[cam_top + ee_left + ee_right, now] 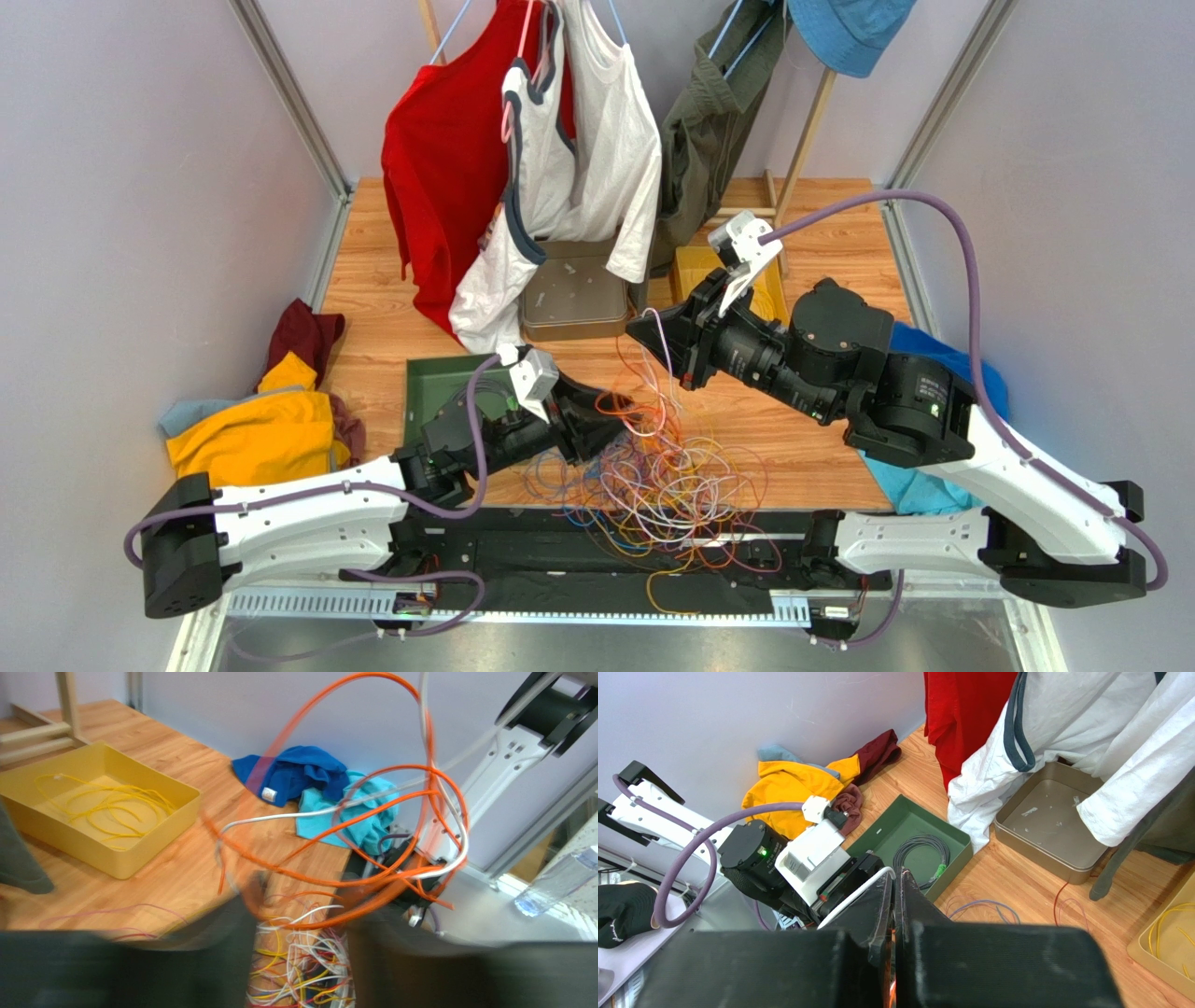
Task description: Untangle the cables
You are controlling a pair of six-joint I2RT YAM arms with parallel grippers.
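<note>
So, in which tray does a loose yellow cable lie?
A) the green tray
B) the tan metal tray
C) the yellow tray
C: the left wrist view shows the yellow cable lying in loops inside the yellow tray. In the right wrist view, the green tray holds a coiled grey cable, and no cable is visible in the tan tray.
</note>
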